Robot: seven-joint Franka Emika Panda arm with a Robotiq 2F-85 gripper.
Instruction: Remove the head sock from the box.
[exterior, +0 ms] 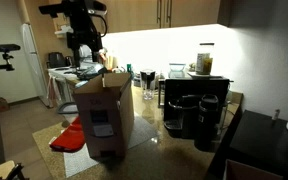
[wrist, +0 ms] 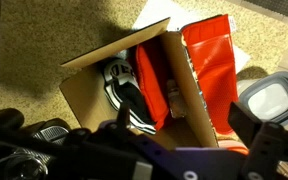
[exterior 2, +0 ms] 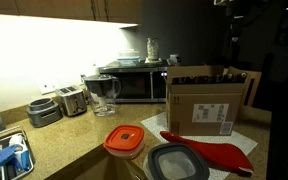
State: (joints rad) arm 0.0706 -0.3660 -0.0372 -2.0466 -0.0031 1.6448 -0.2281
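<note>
The box [exterior: 104,115] is a tall brown carton with open top flaps and a white-grey label, also seen in an exterior view [exterior 2: 209,105]. In the wrist view I look down into the box [wrist: 94,100]. Inside lie a limp dark piece with grey-white stripes [wrist: 121,85] and something red [wrist: 156,85]. I cannot tell whether the striped piece is the head sock; no plain grey fabric shows. My gripper [wrist: 179,135] is open and empty, well above the box opening. In an exterior view the gripper [exterior: 90,52] hangs above the box.
A red cloth [exterior 2: 209,150] lies on white paper under and beside the box. Containers with an orange lid [exterior 2: 124,140] and a grey lid [exterior 2: 177,163] stand near the counter edge. Black coffee machines [exterior: 194,115], a microwave [exterior 2: 134,85] and a toaster [exterior 2: 72,100] stand around.
</note>
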